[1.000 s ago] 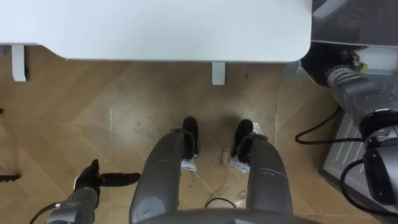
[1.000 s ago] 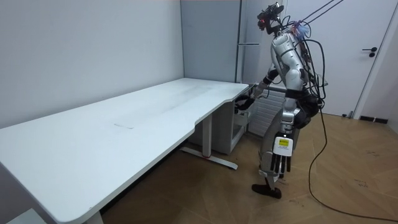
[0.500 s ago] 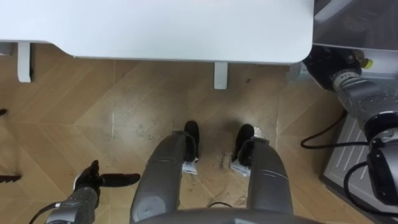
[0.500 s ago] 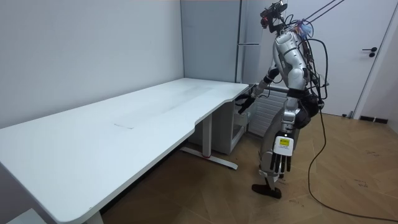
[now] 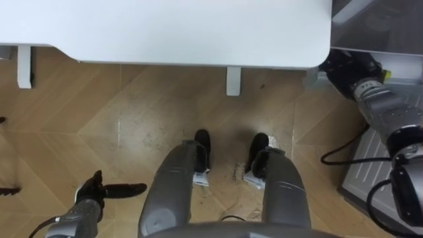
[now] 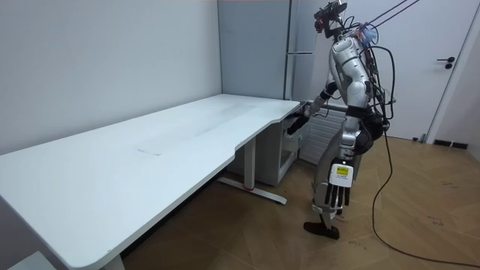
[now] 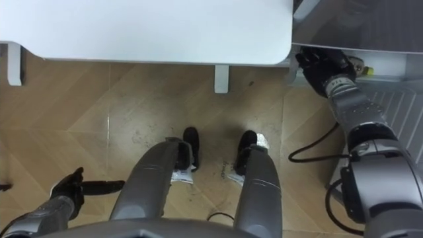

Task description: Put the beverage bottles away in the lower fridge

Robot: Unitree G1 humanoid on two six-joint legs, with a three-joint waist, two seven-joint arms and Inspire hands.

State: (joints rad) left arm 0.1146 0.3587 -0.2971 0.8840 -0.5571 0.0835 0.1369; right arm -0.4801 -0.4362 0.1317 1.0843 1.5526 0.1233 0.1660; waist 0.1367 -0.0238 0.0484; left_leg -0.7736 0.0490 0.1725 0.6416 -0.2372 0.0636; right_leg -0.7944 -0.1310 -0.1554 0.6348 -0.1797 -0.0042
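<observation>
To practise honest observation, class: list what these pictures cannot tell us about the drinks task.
Right hand, eye views: any hold is lost in dark shadow.
Yellow-green speck beside it: too small to identify.
Low white unit, room view: its inside hidden behind the desk.

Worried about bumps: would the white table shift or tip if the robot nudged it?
Probably not: the white table is broad on flat-footed legs, so likely heavy and stable. Its smooth top looks stiff; the right hand might slide along it.
</observation>
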